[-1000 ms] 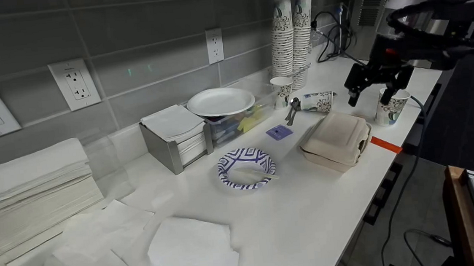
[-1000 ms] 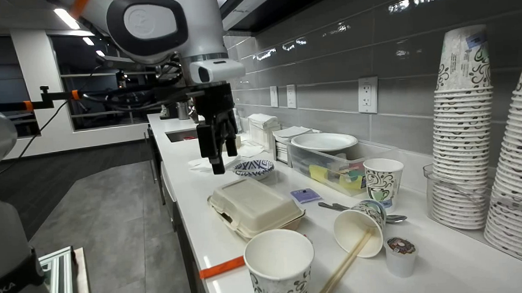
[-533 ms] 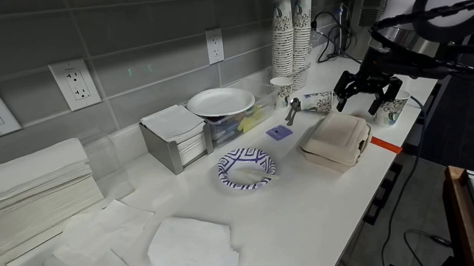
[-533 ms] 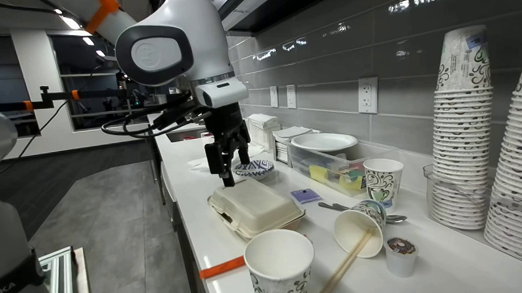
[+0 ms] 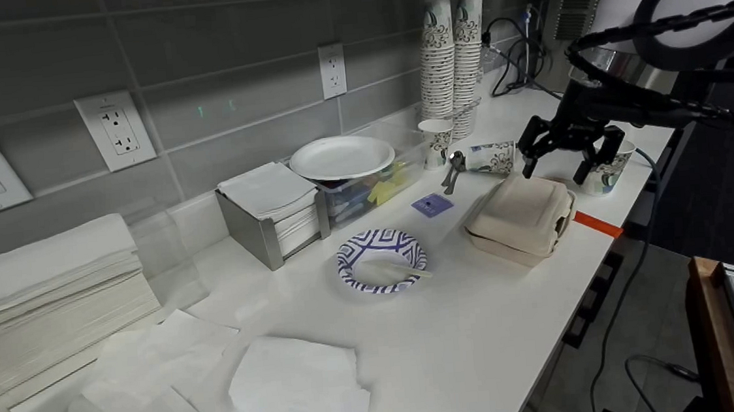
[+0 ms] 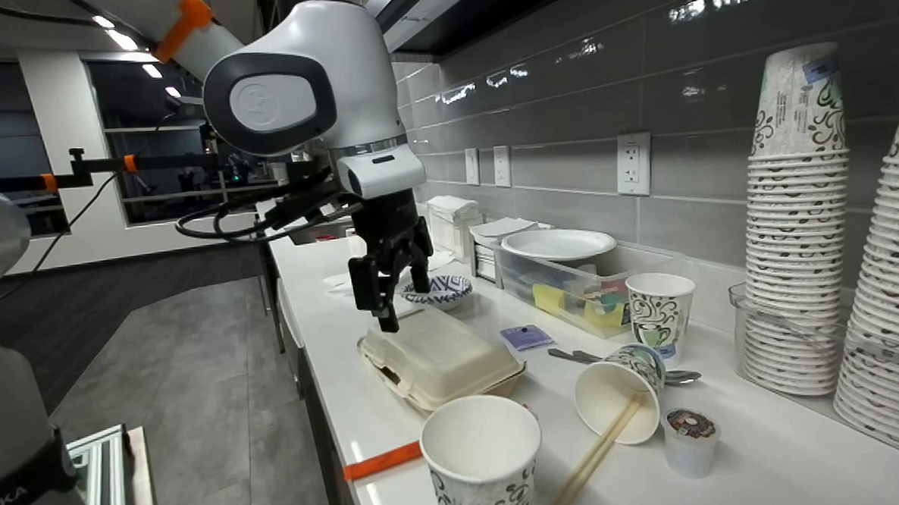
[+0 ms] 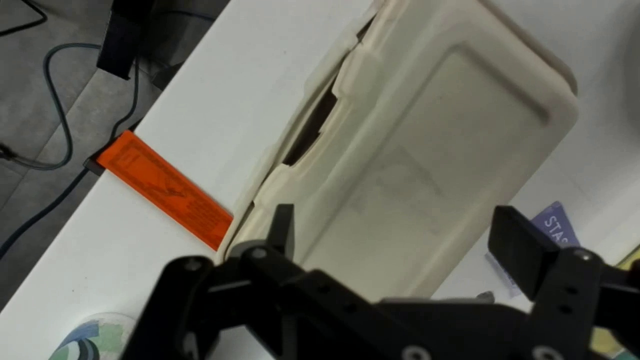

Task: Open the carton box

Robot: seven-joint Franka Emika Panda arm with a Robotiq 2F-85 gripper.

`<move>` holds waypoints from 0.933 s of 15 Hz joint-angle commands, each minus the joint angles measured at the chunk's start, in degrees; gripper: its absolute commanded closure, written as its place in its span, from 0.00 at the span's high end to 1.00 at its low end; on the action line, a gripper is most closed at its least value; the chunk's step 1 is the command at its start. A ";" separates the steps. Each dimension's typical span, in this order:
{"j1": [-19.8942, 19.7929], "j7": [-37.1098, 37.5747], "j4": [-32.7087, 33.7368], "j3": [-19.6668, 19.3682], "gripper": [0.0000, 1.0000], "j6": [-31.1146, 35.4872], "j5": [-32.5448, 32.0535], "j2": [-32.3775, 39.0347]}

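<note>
The carton box (image 5: 522,217) is a pale tan clamshell with its lid down, lying on the white counter; it also shows in an exterior view (image 6: 442,351). In the wrist view the carton box (image 7: 425,150) fills the middle, with a slot and tabs along its front seam, where a dark gap shows. My gripper (image 5: 554,175) is open and empty, pointing down over the box; it also shows in an exterior view (image 6: 405,306). In the wrist view the fingers of the gripper (image 7: 394,212) are wide apart, with the lid beneath them. I see no contact with the box.
An upright paper cup (image 6: 480,441), an orange strip (image 6: 383,462) and a tipped cup (image 6: 619,397) with chopsticks lie near the box. A patterned bowl (image 5: 382,260), a purple packet (image 5: 432,205), a clear bin (image 6: 565,289) and tall cup stacks (image 6: 797,230) stand around.
My gripper has come down and closer over the box, with the arm tilting. In the last half second it moved only slightly. The box and the other objects have not moved.
</note>
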 commanded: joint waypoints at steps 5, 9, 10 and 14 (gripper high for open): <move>1.01 1.37 0.08 -3.51 1.00 0.78 8.38 5.22; 4.04 -3.30 0.08 -5.58 1.00 4.33 16.63 8.54; 4.90 -4.71 0.08 -5.88 1.00 5.34 18.87 9.14; 7.89 -10.37 0.09 -5.88 0.94 12.04 26.71 12.39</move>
